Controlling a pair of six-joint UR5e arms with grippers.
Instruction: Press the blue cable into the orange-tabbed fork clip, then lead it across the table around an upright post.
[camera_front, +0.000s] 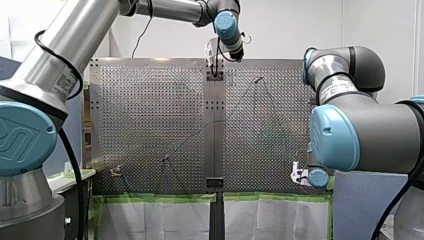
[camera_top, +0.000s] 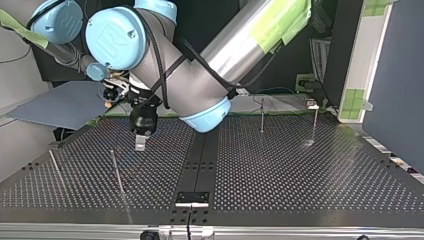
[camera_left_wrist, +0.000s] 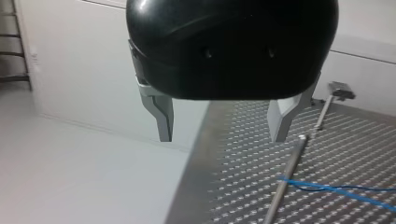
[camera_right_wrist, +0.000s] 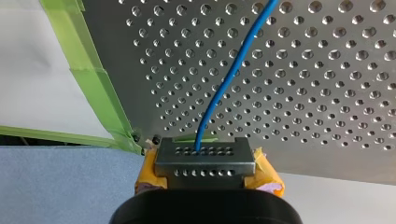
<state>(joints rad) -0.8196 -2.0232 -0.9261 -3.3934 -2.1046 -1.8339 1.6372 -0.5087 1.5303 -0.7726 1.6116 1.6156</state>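
The blue cable (camera_right_wrist: 224, 88) leaves my right gripper (camera_right_wrist: 204, 161), which is shut on it at the table's taped corner; yellow pads show at its sides. In the front view that gripper (camera_front: 300, 175) sits low at the right, and the thin cable (camera_front: 215, 121) crosses the table between two posts. My left gripper (camera_left_wrist: 222, 133) hangs open and holds nothing, above the table (camera_front: 216, 67). Ahead of it the cable (camera_left_wrist: 336, 189) bends around an upright post (camera_left_wrist: 285, 182). Behind that post stands a clip on a stalk (camera_left_wrist: 341, 89); its tab colour is unclear.
More thin upright posts (camera_top: 117, 172) (camera_top: 261, 115) stand on the perforated table (camera_top: 300, 180). Green tape (camera_right_wrist: 100, 93) lines the table edge by my right gripper. A black centre strip (camera_top: 200, 165) runs across the table. My left arm's elbow (camera_top: 200, 107) is raised high above the table.
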